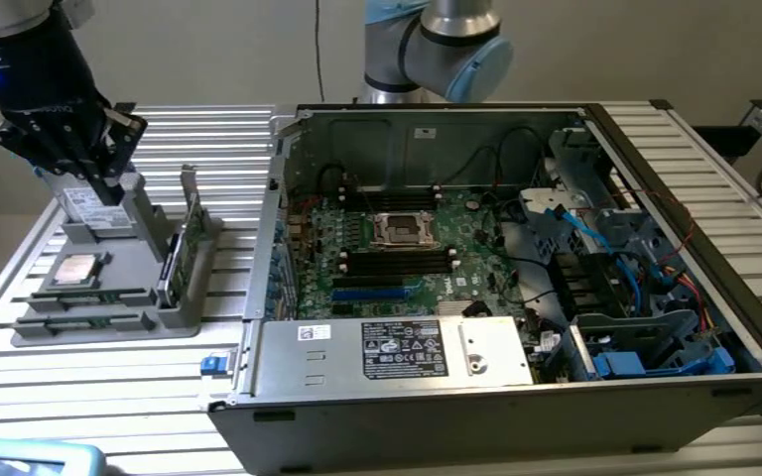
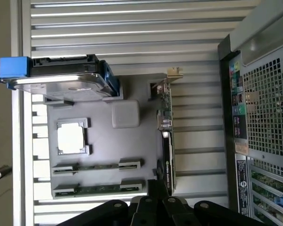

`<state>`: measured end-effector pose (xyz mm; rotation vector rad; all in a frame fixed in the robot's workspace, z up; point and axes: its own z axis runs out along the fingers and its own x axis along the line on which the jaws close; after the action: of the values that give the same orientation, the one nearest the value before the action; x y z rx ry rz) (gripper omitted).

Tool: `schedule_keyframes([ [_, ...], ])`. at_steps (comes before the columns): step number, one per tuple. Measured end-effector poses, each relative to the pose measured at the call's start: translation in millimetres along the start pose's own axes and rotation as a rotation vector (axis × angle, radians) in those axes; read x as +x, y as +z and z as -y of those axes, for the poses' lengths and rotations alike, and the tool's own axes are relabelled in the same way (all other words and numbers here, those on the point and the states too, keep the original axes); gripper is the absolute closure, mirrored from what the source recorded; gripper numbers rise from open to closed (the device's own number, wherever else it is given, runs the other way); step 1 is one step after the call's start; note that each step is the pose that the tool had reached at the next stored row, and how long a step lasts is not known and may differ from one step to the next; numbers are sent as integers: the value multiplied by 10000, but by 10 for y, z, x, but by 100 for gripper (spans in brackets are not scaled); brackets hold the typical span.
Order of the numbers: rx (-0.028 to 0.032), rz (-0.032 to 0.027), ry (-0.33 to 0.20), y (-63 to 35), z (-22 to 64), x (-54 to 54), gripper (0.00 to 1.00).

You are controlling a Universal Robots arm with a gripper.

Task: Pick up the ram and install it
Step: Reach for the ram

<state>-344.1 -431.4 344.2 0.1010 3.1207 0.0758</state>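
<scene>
Step in hand: by my reading the pick-up is only starting; nothing is being carried and both sticks are lying in their holders.
Gripper: the gripper point(image 1: 96, 178) is hanging over the far end of the tray point(image 2: 104, 150), at the exterior view's left, with its fingers drawn fully together and nothing between them.
Ram: the ram point(image 2: 96, 165) is lying flat in a slot at the near end of the tray, with a second stick point(image 2: 98, 188) just beside it on the near side; both are lying apart from the gripper.
Tray neighbours: a hard drive point(image 2: 61, 80) is standing on edge at the far end, a processor chip point(image 2: 73, 136) is sitting between the drive and the sticks, and a green card with a metal bracket point(image 2: 166, 136) is standing upright along the tray's right edge.
Destination: the open computer case point(image 1: 487, 392) is lying to the right of the tray, with the long black memory slots point(image 1: 395, 261) showing on the motherboard inside.
What a grasp is calling for, as I judge it: parted fingers, a position toward the near end, and alignment across the stick's thin body.
Risk: the upright card is crowding the sticks' right ends, so clearance there is looking tight.
</scene>
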Motion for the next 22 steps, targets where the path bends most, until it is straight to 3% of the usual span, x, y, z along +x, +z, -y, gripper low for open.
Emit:
schedule_keyframes([
  [15, -1, -5, 1, 252, 61, 679, 89],
  [22, 3, -43, -2, 252, 62, 685, 89],
])
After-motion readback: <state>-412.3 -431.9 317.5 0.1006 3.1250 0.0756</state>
